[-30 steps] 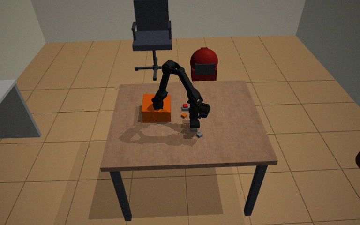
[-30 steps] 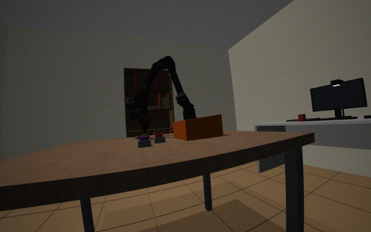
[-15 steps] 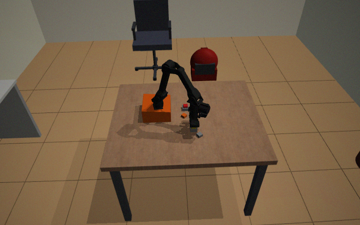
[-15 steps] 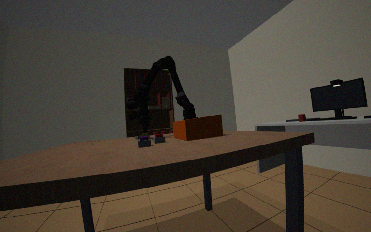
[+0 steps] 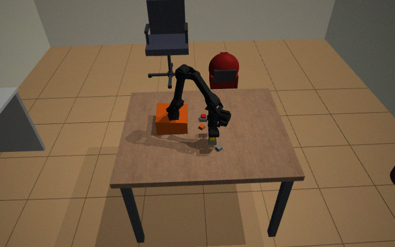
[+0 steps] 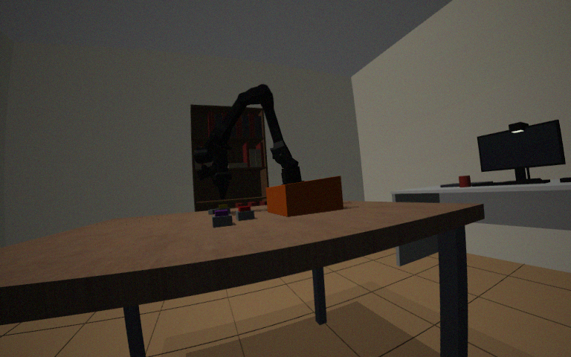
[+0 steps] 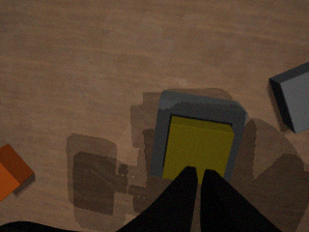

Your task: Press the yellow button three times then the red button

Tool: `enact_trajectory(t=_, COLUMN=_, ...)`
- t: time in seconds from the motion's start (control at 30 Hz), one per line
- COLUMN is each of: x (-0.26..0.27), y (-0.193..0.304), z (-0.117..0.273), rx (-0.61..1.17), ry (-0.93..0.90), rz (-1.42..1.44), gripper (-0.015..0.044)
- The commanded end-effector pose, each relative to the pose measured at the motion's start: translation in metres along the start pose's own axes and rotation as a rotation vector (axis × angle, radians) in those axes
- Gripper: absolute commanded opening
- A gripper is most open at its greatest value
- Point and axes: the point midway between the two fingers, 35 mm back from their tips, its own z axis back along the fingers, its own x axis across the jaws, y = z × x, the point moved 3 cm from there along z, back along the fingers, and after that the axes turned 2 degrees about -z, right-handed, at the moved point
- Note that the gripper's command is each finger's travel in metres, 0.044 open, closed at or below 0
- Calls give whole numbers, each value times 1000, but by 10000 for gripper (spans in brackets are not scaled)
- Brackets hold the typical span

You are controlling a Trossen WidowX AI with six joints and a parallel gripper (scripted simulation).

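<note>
From the top view, I have the gripper (image 5: 213, 136) (image 6: 223, 198) (image 7: 197, 177) right of centre, just over the yellow button (image 5: 212, 139) (image 6: 223, 206) (image 7: 199, 147), and the red button (image 5: 203, 116) (image 6: 244, 208) sits up and to the left of it on the bench (image 5: 247, 157) (image 6: 168, 256) (image 7: 72, 58). Nothing here counts presses for me, so I can't tell how many of the three yellow ones are done; I'd judge the red press is left, since I'm placed over yellow. The arm covers part of the bench, and I can't make out the purple button there. The exterior view, dim, puts that purple button (image 6: 221, 213) left of centre, partly hiding the yellow one behind it; the fingertips look to stand just above yellow, apart from it. In the wrist view the yellow cap stands out of its housing near the centre, its lower edge hidden by my fingers, which are all but together with nothing between them. The grey block (image 7: 296, 99) is cut off at the right edge, the orange block (image 7: 10, 171) at the left.
</note>
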Motion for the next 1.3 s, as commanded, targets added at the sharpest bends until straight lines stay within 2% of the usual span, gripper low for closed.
enact_trajectory(t=0.0, x=0, y=0, z=-7, rx=3, ry=2, rz=4, gripper=20)
enact_trajectory(t=0.43, x=0, y=1, z=-27, rx=3, ry=2, rz=4, gripper=20)
enact_trajectory(t=1.27, x=0, y=1, z=-28, rx=3, ry=2, rz=4, gripper=20)
